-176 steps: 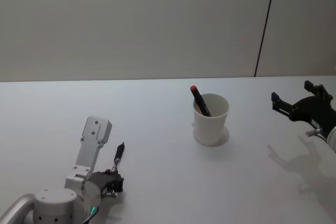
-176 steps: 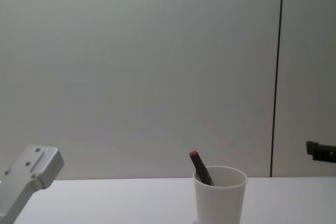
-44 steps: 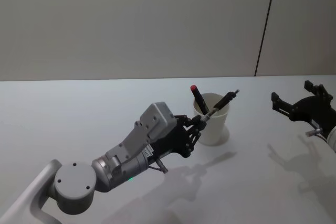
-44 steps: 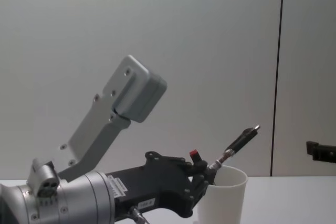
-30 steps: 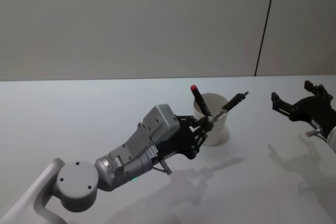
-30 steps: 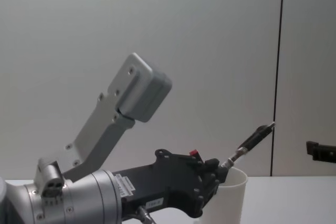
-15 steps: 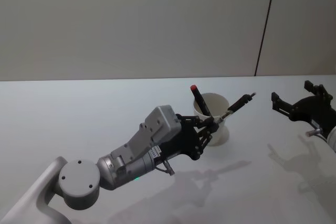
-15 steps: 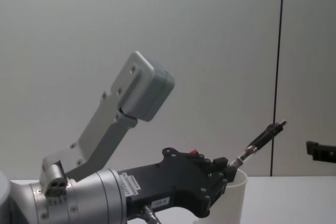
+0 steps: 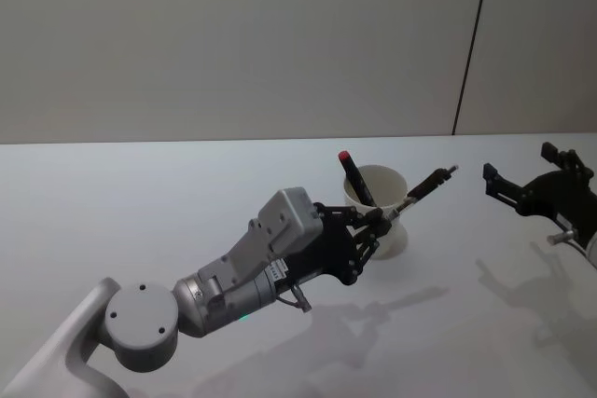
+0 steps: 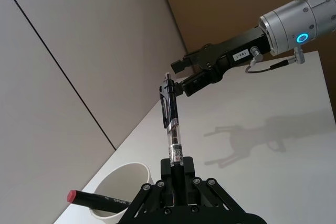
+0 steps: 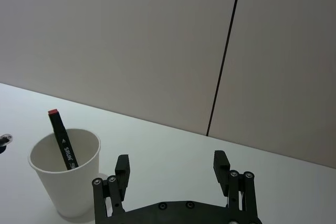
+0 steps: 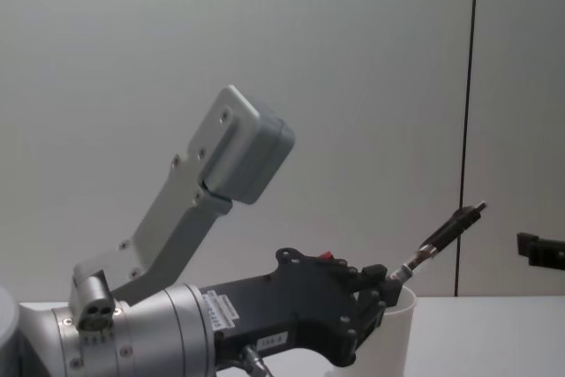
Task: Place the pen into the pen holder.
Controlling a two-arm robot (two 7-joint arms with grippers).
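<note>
Because the left gripper clamps the pen by its lower end, the shaft slants over the cup rim, probably for tipping in; the right gripper hangs aside, jaws apart.

We see a plain white tabletop stretching from our near side to the grey wall at its far edge. On it stands a white paper cup, upright, a little right of centre in the far half, its base flat on the surface.
</note>
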